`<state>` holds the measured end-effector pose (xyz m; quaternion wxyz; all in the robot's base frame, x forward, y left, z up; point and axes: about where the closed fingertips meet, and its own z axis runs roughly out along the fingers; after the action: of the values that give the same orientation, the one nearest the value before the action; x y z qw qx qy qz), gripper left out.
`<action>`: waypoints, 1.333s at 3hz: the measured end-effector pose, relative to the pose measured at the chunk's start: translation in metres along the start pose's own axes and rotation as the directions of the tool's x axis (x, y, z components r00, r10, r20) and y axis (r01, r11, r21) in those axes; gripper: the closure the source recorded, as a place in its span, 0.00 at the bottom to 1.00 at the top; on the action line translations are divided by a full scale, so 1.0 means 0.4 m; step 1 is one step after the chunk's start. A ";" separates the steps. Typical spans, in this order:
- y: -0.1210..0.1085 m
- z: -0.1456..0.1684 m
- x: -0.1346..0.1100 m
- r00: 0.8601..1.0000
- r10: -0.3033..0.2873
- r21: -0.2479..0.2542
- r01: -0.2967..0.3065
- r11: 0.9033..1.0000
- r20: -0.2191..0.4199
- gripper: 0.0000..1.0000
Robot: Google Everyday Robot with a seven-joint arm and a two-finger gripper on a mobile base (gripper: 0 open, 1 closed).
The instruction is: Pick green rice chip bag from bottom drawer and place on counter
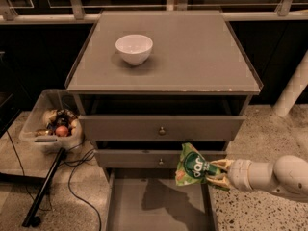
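the gripper hangs over the open bottom drawer, its jaws clamped on the green rice chip bag; a white bowl sits on the bench.

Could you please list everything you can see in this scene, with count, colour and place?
counter: one, grey-brown, top of the cabinet
bowl: one, white, on the counter, back left
upper drawers: two, grey-brown with small knobs, below the counter
bottom drawer: one, grey-brown, pulled open at floor level
green rice chip bag: one, light green with dark logo, held above the bottom drawer's right side
plastic bin: one, clear, on the floor left of the cabinet, holding mixed items
cables: black, on the floor at left
pillar: one, white, far right
gripper: one, beige, lower right, gripping the bag
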<state>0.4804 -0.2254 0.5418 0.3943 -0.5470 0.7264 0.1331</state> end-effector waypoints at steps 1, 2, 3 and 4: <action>-0.023 -0.113 -0.077 0.998 -0.064 0.052 0.065 0.997 -0.007 1.00; -0.067 -0.270 -0.179 0.992 -0.121 0.087 0.123 0.989 -0.024 1.00; -0.096 -0.393 -0.266 0.984 -0.164 0.100 0.171 0.980 -0.072 1.00; -0.103 -0.468 -0.356 0.970 -0.217 0.100 0.227 0.969 -0.107 1.00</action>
<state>0.4503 -0.2592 0.7761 0.4017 -0.6078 0.6847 0.0213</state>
